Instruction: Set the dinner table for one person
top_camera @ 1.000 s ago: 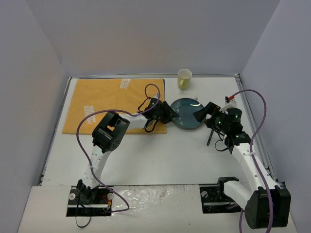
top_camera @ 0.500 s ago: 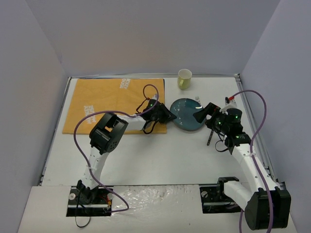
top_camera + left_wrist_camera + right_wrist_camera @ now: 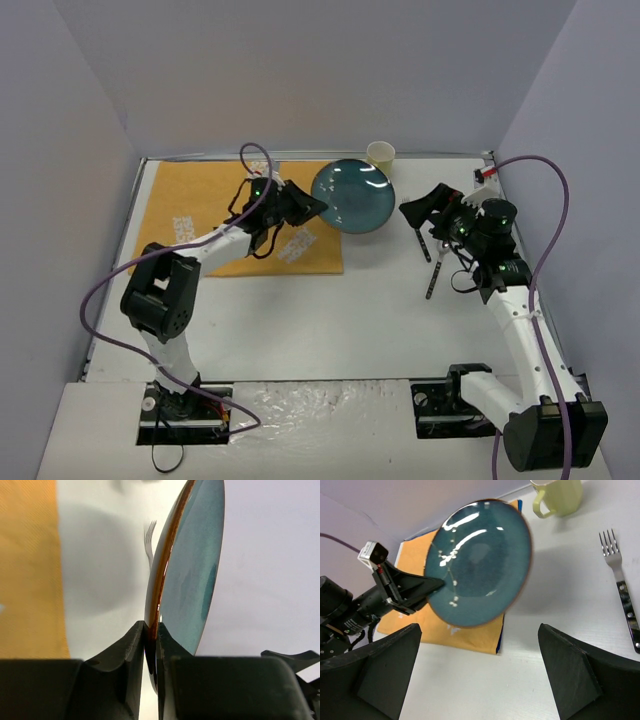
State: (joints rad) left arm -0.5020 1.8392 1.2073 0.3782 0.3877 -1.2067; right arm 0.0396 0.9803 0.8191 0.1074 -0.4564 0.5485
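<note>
My left gripper is shut on the rim of a teal-blue plate and holds it tilted in the air, over the right edge of the orange-yellow mat. In the left wrist view the plate stands edge-on between the jaws of my left gripper. The right wrist view shows the plate and the left gripper holding it. My right gripper is open and empty above the white dinner table, right of the plate. It also shows in its own wrist view.
A pale yellow mug stands at the back, partly behind the plate; it also shows in the right wrist view. A fork lies on the table right of the plate. A dark utensil handle lies under my right arm.
My left gripper has lifted the plate off the table and carried it up, back and left, tilting it. My right gripper has risen.
</note>
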